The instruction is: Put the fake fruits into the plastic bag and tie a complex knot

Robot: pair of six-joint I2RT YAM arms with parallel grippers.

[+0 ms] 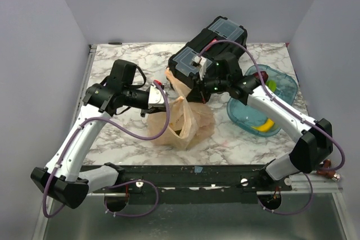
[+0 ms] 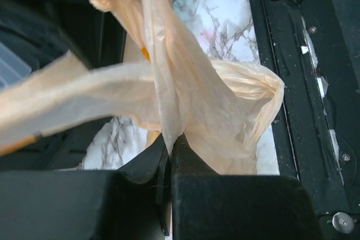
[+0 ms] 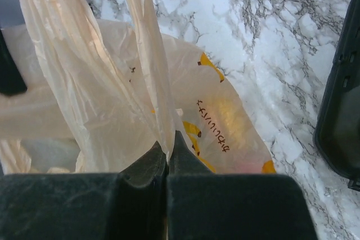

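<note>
The peach plastic bag [image 1: 185,123] sits on the marble table between my arms, its handle strips pulled up. My left gripper [image 1: 163,98] is shut on one handle strip [image 2: 163,71]; its tips [image 2: 170,140] pinch the film. My right gripper [image 1: 195,91] is shut on the other handle strip [image 3: 147,54], its tips [image 3: 167,143] just above the bag body [image 3: 225,122]. The two strips cross in the left wrist view. Faint yellow and pink shapes show through the bag wall. A yellow banana [image 1: 265,126] and a green fruit [image 1: 272,85] lie in the blue tray. No knot shows in any view.
The black toolbox [image 1: 209,46] stands at the back, just behind my right wrist. The translucent blue tray [image 1: 242,117] lies at the right under my right forearm. A black rail [image 1: 191,173] runs along the table's near edge. Grey walls enclose three sides.
</note>
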